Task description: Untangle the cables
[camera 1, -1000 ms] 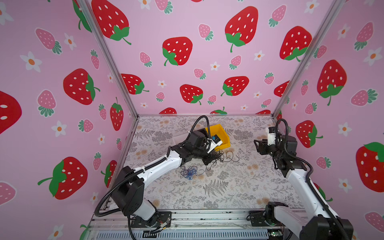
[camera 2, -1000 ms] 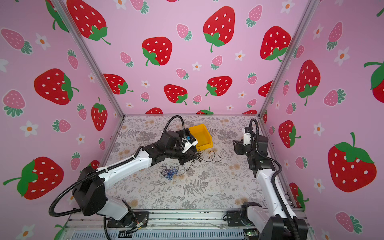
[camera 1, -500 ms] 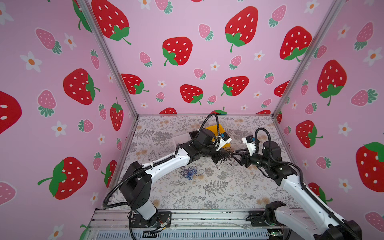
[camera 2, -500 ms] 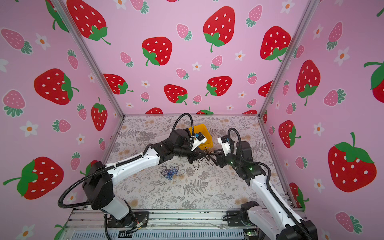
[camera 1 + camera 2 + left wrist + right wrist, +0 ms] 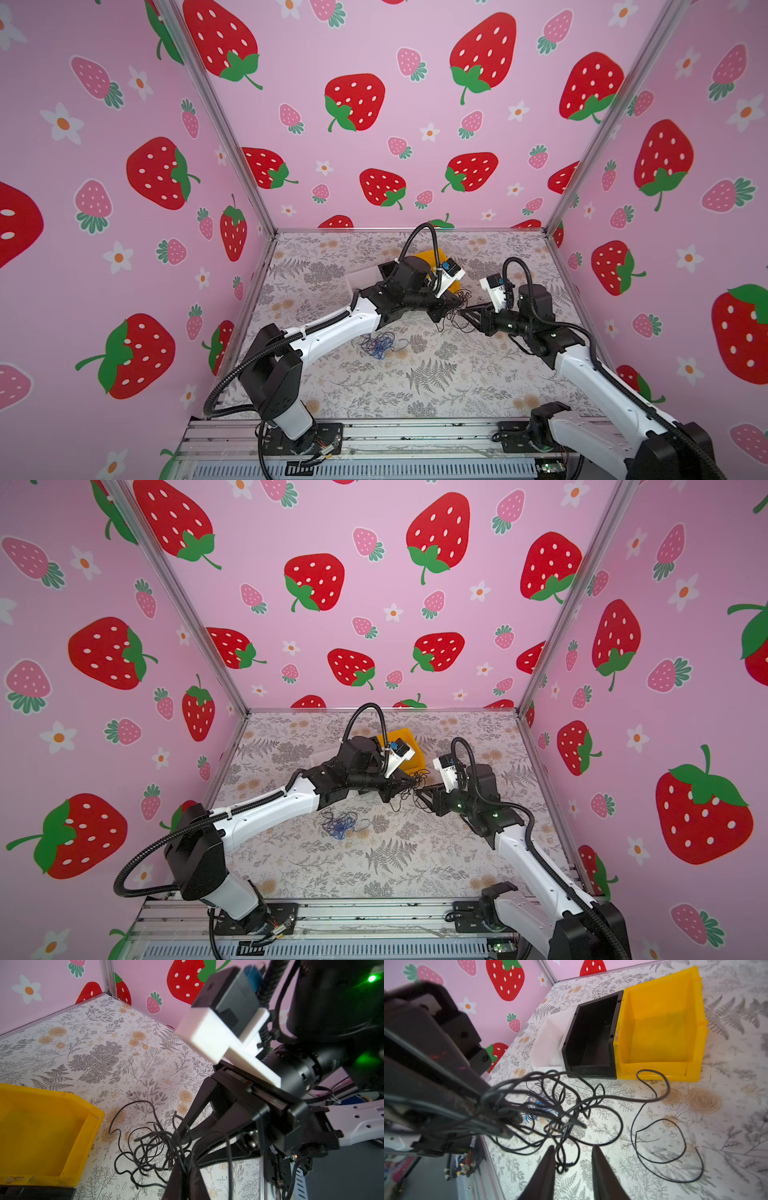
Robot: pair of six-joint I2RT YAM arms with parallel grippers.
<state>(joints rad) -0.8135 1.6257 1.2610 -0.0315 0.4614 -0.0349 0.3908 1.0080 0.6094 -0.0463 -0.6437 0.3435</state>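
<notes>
Our left hand [image 5: 184, 1169] is clamped tight on the black cables [image 5: 153, 1147] and holds the tangle up. Its loose loops hang above the worktop [image 5: 104, 1053] near the yellow bin [image 5: 91, 1118]. Our right hand [image 5: 573, 1149] faces it, fingers [image 5: 548, 1167] parted, with one black strand hanging in the gap. The blue and purple cables [image 5: 380, 345] lie heaped on the worktop, apart from both hands.

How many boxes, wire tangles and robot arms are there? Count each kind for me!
Boxes: 3 - yellow box, black box, white box
Wire tangles: 2 - black tangle, blue-and-purple tangle
Robot arms: 2 - left arm, right arm
Total: 7
</notes>
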